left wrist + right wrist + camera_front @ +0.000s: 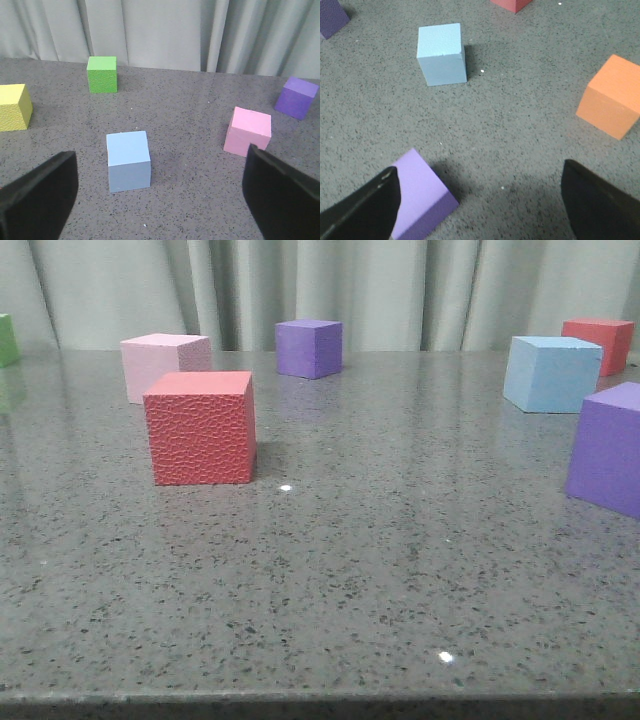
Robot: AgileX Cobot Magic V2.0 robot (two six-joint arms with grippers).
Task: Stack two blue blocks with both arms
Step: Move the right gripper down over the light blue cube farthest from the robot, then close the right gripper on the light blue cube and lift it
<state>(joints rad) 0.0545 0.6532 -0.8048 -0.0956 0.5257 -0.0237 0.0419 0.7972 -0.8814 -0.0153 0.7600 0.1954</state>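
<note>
One blue block (128,160) rests on the grey table just ahead of my left gripper (160,192), nearer its left finger (40,197). That gripper is open and empty. The other blue block (441,54) (552,373) sits at the far right of the table, well ahead of my right gripper (479,192). That gripper is also open and holds nothing. A purple cube (420,192) lies close by its left finger (365,212). Neither gripper shows in the front view.
A red textured cube (200,427), pale pink cube (165,362) and purple cube (309,347) stand left of centre. A large purple cube (608,448) and a red cube (598,343) flank the right blue block. Green (102,74), yellow (14,106) and orange (612,96) cubes stand further out.
</note>
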